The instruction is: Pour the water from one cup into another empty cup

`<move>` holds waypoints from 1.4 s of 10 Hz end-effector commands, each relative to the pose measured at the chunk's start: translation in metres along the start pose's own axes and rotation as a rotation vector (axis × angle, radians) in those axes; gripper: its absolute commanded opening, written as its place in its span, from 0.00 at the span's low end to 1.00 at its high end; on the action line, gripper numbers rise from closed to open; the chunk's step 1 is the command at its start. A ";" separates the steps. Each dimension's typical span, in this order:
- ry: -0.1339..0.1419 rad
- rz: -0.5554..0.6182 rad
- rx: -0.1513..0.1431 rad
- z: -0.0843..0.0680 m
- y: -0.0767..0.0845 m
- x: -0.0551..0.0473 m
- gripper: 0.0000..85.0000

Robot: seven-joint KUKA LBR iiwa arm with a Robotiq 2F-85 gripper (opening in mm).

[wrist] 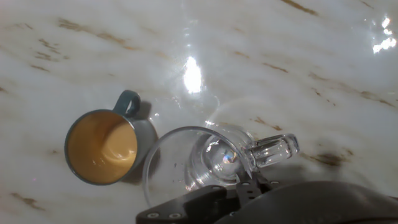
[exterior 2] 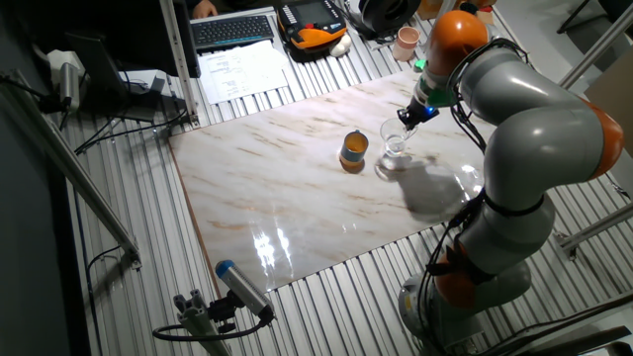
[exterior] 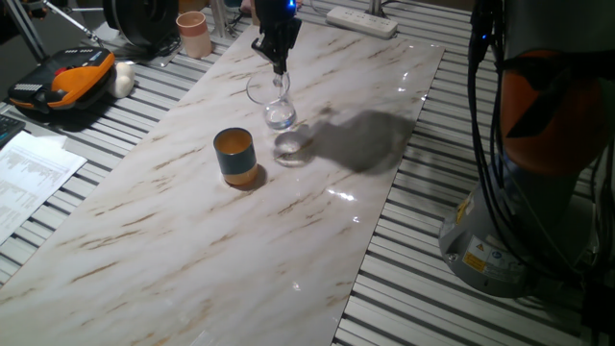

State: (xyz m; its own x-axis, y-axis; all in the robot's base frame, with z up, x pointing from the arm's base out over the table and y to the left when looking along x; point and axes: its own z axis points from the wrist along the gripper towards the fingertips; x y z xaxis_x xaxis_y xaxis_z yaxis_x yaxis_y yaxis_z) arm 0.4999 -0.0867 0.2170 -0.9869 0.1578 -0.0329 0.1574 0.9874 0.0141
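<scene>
My gripper (exterior: 280, 69) is shut on the rim of the clear glass cup (exterior: 273, 100) and holds it a little above the marble board, roughly upright with its mouth up. In the hand view the glass (wrist: 199, 163) shows its thick base and its handle (wrist: 273, 149), with my gripper (wrist: 239, 186) at its lower rim. I cannot make out the water in the glass. The teal cup (exterior: 234, 156), orange inside, stands upright just left of the glass (exterior 2: 394, 141). It looks empty in the hand view (wrist: 102, 146). In the other fixed view the teal cup (exterior 2: 354, 150) is beside my gripper (exterior 2: 407, 121).
A pinkish-beige cup (exterior: 194, 34) stands off the board's far left corner. A white power strip (exterior: 362, 21) lies at the board's far edge. An orange-and-black case (exterior: 62, 82) and papers (exterior: 29, 173) lie to the left. The arm's base (exterior: 538, 144) stands to the right.
</scene>
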 end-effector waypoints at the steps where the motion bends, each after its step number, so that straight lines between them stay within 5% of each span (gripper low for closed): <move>1: 0.000 0.000 0.000 0.000 0.001 0.001 0.00; 14: 0.001 -0.010 0.004 0.001 0.002 0.003 0.00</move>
State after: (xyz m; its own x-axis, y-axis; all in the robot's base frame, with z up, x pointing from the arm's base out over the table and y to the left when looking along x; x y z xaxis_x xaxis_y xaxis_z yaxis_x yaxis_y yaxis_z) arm 0.4976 -0.0843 0.2160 -0.9885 0.1478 -0.0323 0.1475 0.9890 0.0096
